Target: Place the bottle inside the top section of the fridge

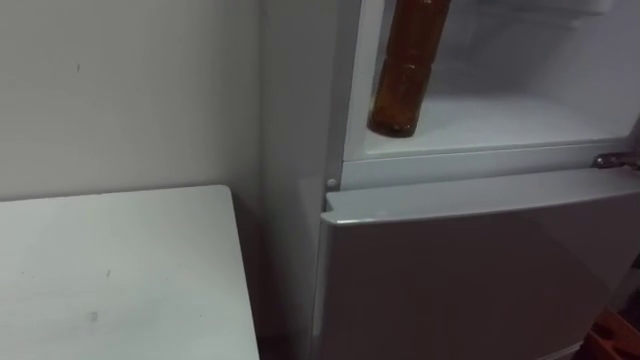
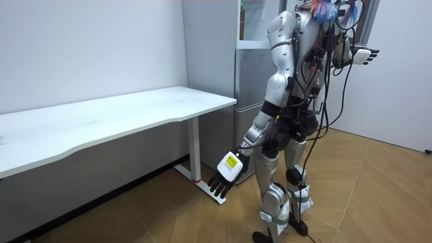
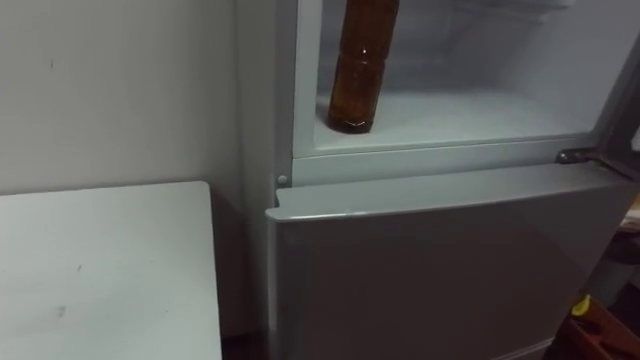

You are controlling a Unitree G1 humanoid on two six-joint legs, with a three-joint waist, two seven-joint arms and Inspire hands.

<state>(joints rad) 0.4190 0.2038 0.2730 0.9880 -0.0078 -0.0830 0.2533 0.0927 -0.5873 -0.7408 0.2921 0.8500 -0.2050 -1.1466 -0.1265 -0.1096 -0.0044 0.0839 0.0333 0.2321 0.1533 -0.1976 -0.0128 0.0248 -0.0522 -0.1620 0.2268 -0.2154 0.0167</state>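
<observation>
The big smooth grey fridge (image 1: pixel 470 270) stands at 3 o'clock from the flat white table (image 1: pixel 120 270), and its upper part (image 1: pixel 520 110) is open. The round, ribbed brown bottle (image 1: pixel 405 70) stands inside on the white floor, at 9 o'clock, near the front edge. The left hand (image 2: pixel 226 177) hangs down with straight fingers, and the right hand (image 2: pixel 364 55) is up high, fingers flat.

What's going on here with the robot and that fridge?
A humanoid robot stands at the fridge beside the white table. The brown bottle stands on the floor of the open upper compartment, near its left front edge, with no hand on it. The left robot hand hangs open at its side; the right robot hand is raised and open.
</observation>
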